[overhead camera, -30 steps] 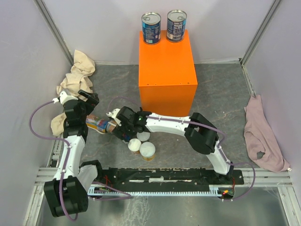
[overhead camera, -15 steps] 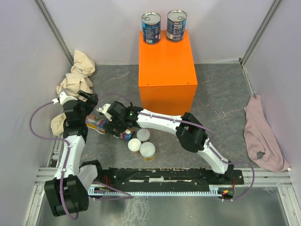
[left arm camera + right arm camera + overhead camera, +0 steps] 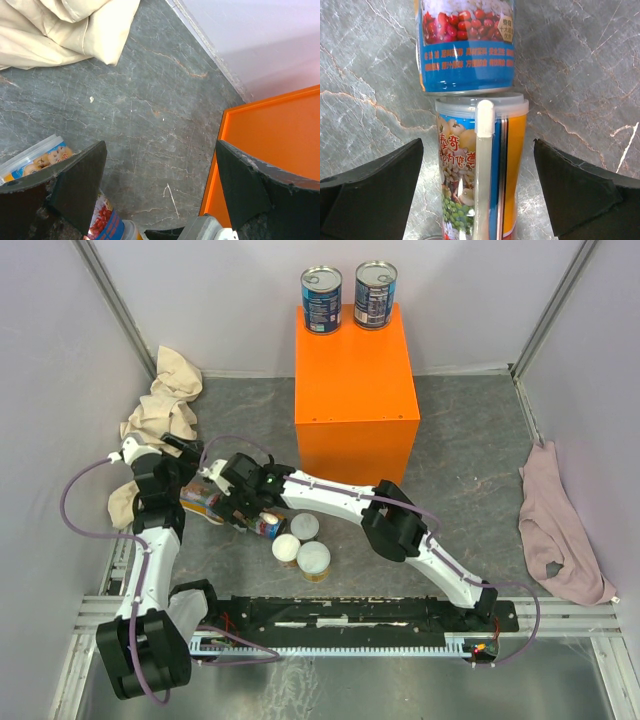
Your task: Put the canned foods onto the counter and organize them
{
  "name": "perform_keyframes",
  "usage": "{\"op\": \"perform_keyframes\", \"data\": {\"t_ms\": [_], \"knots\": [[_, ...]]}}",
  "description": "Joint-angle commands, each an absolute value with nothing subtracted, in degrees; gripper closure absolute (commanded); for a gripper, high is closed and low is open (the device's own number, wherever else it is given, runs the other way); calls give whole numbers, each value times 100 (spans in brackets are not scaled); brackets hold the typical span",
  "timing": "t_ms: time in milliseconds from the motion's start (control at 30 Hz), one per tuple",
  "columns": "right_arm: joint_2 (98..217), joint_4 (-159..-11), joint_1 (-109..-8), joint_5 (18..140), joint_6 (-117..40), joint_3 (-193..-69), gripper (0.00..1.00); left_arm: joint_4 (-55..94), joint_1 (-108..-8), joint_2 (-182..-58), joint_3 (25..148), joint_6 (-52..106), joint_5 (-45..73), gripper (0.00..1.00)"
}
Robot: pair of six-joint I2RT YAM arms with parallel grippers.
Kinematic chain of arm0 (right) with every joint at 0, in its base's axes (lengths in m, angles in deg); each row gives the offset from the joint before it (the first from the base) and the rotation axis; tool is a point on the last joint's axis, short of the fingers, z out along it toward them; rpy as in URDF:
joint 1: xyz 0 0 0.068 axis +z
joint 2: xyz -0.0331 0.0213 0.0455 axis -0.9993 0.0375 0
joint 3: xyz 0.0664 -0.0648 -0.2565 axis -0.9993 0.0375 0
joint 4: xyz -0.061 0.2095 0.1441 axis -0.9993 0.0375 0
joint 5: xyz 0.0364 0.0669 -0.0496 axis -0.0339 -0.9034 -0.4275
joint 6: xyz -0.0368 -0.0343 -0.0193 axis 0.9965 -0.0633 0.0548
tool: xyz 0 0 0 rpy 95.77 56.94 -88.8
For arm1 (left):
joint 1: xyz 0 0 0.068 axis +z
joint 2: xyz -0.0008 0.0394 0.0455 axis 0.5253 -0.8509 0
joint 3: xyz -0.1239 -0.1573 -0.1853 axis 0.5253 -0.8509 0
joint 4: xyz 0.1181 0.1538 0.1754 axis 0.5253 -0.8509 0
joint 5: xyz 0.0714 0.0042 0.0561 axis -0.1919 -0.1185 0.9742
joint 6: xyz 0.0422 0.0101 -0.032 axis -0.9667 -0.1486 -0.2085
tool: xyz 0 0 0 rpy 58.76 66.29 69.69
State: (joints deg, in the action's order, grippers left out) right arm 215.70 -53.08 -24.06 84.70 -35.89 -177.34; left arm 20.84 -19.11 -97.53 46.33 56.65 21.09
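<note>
right jaws: spread wide, straddling the lying yellow-label can (image 3: 460, 190), nothing pinched
long axis: up-down in the wrist frame, lid butting the red-bean can (image 3: 466, 50) above
left jaws: spread too, empty, off to one side
spot: tabletop (image 3: 450, 440), lower left of orange box (image 3: 355, 380)

bright, even light; sharp, soft shadows

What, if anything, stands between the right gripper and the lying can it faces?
Nothing visible does. The right gripper is open, with one finger on either side of the yellow-labelled can. A red-bean can lies end to end with it, beyond its lid and out of the gripper's path.
</note>
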Motion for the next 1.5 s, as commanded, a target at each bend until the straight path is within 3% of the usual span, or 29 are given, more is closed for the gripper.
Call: {"op": "perform_keyframes", "data": {"t_ms": [0, 300, 700, 800, 967, 1167, 1467], "knots": [[21739, -5208, -2466, 8376, -3662, -18161, 1, 2403, -1881, -9758, 4632, 5868, 2023, 5], [21847, -5273, -2499, 8304, -3737, -17971, 7, 1897, -1803, -9786, 4754, 5951, 2624, 5], [21731, -5465, -2529, 8109, -3840, -17710, 34, 709, -1710, -9806, 4985, 6656, 4290, 2], [21692, -5445, -2530, 8069, -3821, -17721, 44, 624, -1712, -9796, 4995, 6708, 4401, 2], [21586, -5423, -2530, 8055, -3766, -17708, 77, 593, -1710, -9810, 5005, 6721, 4442, 2], [21154, -5696, -2523, 8155, -3752, -17375, 97, 565, -1710, -9802, 5005, 6713, 4458, 2], [20461, -5948, -2431, 8362, -3600, -17095, 99, 574, -1712, -9805, 5012, 6686, 4430, 2]]}}
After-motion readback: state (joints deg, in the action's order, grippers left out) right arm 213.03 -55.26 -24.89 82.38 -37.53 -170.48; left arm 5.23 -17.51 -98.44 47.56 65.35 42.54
